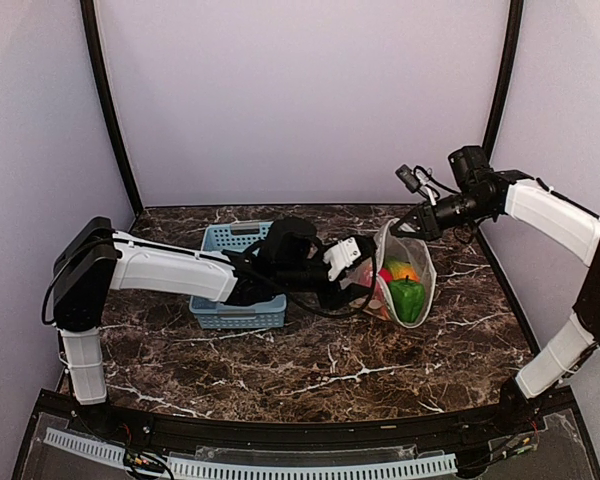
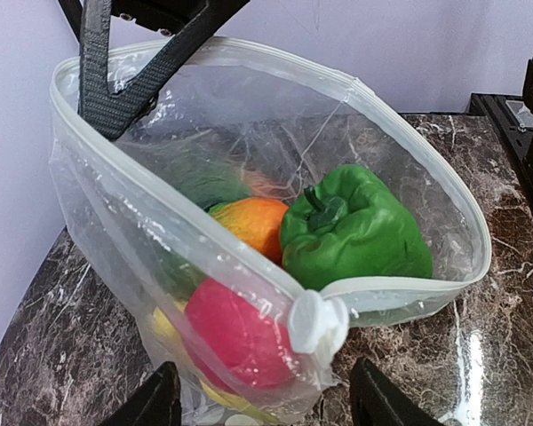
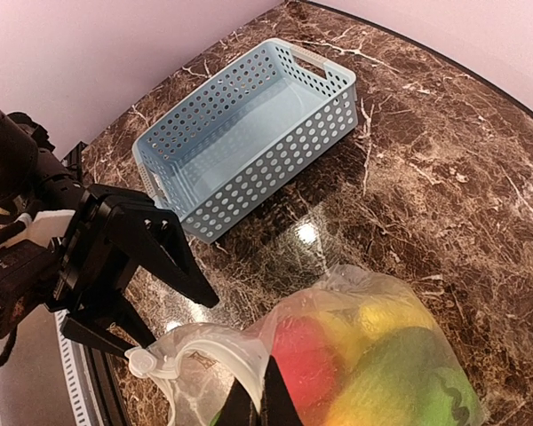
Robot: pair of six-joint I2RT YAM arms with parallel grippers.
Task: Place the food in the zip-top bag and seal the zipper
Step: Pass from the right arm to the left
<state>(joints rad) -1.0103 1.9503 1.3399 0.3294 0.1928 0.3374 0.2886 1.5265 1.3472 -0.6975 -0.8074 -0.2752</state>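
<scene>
The zip-top bag [image 1: 412, 262] stands with its mouth open on the marble table. Inside it lies the food: a green pepper [image 2: 355, 231], an orange [image 2: 253, 222], a red apple [image 2: 235, 333] and a yellow piece [image 3: 386, 319]. My right gripper [image 3: 265, 390] is shut on the far rim and holds it up; its fingers [image 2: 115, 89] show in the left wrist view. The zipper [image 2: 400, 291] runs unsealed round the mouth, with its white slider [image 2: 318, 321] at the near corner. My left gripper [image 2: 266, 408] is open, a finger on each side of that corner.
The light-blue slotted basket [image 3: 266, 164] sits empty to the left of the bag, partly under my left arm [image 1: 180, 270]. Purple walls close in the back and both sides. The table's dark front edge [image 1: 300, 425] runs along the bottom.
</scene>
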